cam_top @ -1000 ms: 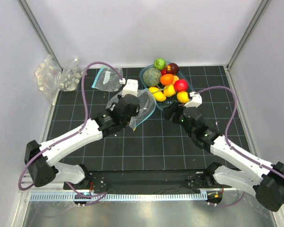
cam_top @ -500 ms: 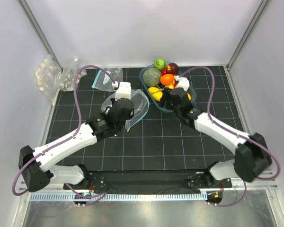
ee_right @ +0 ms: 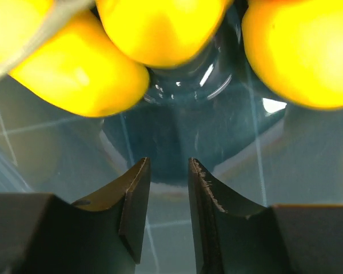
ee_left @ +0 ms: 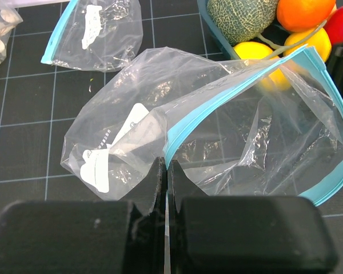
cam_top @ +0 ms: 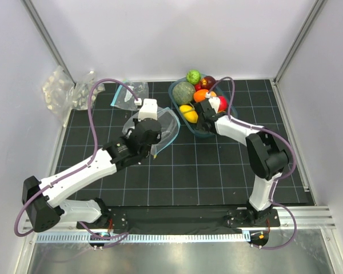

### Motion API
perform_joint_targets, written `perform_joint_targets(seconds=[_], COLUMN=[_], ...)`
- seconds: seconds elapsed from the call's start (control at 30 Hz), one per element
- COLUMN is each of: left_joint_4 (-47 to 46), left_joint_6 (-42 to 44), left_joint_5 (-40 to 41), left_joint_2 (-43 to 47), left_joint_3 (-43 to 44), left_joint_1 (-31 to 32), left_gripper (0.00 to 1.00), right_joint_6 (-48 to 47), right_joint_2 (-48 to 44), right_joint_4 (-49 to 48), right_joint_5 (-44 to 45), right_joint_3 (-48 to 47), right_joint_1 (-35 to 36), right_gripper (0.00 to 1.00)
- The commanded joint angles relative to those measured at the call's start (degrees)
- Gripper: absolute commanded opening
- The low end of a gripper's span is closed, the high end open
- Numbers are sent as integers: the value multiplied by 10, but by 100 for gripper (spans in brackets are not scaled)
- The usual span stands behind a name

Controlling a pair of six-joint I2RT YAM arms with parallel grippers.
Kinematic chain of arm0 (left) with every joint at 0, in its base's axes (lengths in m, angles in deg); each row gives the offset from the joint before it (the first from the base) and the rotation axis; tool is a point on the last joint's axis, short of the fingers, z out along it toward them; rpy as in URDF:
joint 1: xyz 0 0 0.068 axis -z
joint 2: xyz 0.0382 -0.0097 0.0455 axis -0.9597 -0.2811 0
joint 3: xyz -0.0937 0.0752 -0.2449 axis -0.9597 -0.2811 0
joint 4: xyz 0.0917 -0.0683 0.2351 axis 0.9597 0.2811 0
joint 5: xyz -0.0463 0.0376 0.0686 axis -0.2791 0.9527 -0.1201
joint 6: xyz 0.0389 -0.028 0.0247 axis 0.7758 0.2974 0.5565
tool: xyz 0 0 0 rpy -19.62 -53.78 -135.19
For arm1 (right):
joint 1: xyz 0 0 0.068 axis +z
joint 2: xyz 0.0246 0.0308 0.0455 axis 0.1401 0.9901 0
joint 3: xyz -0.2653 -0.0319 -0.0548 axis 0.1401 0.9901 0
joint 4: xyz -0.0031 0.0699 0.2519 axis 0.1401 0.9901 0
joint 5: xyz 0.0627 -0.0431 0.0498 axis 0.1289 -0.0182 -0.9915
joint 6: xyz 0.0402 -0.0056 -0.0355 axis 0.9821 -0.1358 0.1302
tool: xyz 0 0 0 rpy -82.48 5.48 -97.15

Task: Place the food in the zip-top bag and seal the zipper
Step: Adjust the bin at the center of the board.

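I count two arms with one pincer each: my left pincer and my right pincer. There are two clear bags with a teal strip, the zip-top bag near the mat's middle and a spare bag at ten o'clock from it. Farther out at ten o'clock I make out two packs of white lumps. One teal bowl sits at one o'clock. It holds one melon, one green ball, one dark red ball, one orange ball and two bright red balls. I count three lemons before my right wrist; from above only one shows.
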Motion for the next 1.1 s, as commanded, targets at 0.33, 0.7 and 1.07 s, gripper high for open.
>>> perform_joint_targets(seconds=[0.33,0.7,1.07], left_joint_4=[-15,-14,-13], left_joint_6=[-3,-2,-2], left_joint_5=[18,24,26], left_joint_2=[-3,-5,-2], left_joint_3=[3,2,-1], left_joint_1=[-2,-2,-2], left_gripper=[0,0,0], right_joint_6=[179,268,267], right_joint_2=[-183,-119,-120], right_joint_4=[97,209,212], right_joint_5=[167,245,212], right_joint_3=[116,67,83], right_joint_1=[-2,-22,-76], right_gripper=[43,64,72])
